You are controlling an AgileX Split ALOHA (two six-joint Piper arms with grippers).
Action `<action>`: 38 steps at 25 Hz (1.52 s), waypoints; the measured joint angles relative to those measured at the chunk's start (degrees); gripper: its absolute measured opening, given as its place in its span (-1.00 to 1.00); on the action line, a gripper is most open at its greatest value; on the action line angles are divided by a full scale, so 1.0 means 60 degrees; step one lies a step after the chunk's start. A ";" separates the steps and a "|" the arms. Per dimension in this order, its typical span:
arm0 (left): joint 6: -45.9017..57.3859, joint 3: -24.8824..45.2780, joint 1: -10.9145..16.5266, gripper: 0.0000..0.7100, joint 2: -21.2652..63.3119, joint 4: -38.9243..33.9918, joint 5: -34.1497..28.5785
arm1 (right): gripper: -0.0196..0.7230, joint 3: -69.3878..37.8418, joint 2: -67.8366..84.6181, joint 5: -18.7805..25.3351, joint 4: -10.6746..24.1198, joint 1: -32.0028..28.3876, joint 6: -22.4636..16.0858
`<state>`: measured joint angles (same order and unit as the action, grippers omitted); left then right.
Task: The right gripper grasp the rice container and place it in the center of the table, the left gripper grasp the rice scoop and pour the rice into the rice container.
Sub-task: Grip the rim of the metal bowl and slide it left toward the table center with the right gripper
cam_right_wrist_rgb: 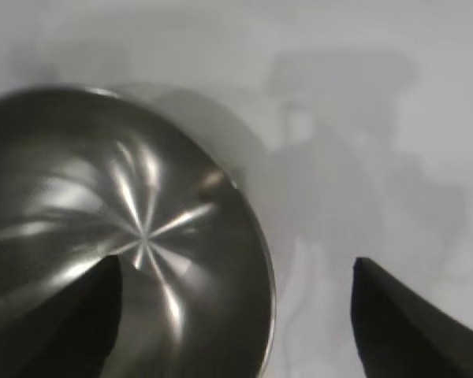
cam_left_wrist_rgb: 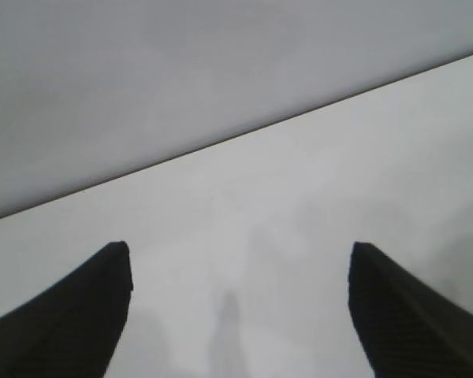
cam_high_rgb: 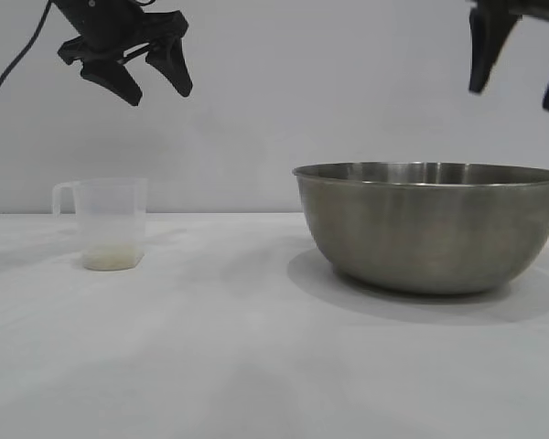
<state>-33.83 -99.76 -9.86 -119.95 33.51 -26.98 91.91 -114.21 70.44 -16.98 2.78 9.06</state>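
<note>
At the right edge of the exterior frame, the steel bowl [cam_high_rgb: 432, 226] is sitting on the white tabletop [cam_high_rgb: 256, 366], well off centre, so the first step looks not yet done. The right gripper [cam_high_rgb: 518, 66] is hanging in the upper right corner above the bowl's rim with its jaws spread wide and nothing between them; its wrist view is looking down onto the bowl's empty inside [cam_right_wrist_rgb: 134, 236], with the rim running between the two fingers. Toward the left of the frame, the small plastic cup [cam_high_rgb: 108, 222] is standing upright, a thin layer of rice [cam_high_rgb: 113, 258] lying in its bottom. The left gripper [cam_high_rgb: 152, 84] is hovering in the upper left above the cup, also wide open and empty. Judging from this, grasping, moving, scooping and pouring are all remaining.
</note>
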 joint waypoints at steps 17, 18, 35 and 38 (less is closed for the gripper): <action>0.0000 0.0000 0.0000 0.46 0.0000 0.0000 0.0000 | 0.52 -0.0170 -0.1016 -0.0309 -0.0099 0.0000 0.0123; 0.0000 0.0000 0.0000 0.46 0.0000 0.0000 0.0000 | 0.52 -0.0170 -0.1063 -0.0331 -0.0095 0.0000 0.0123; 0.0000 0.0000 0.0000 0.46 0.0000 0.0000 0.0000 | -0.78 -0.0170 -0.1192 -0.0881 -0.0479 0.0018 0.0161; 0.0000 0.0000 0.0000 0.46 0.0000 0.0000 0.0000 | -0.78 -0.0170 -0.1192 -0.1093 -0.0539 0.0242 0.0161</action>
<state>-33.83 -99.76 -9.86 -119.95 33.51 -26.98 90.89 -121.36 63.88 -20.22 4.24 10.03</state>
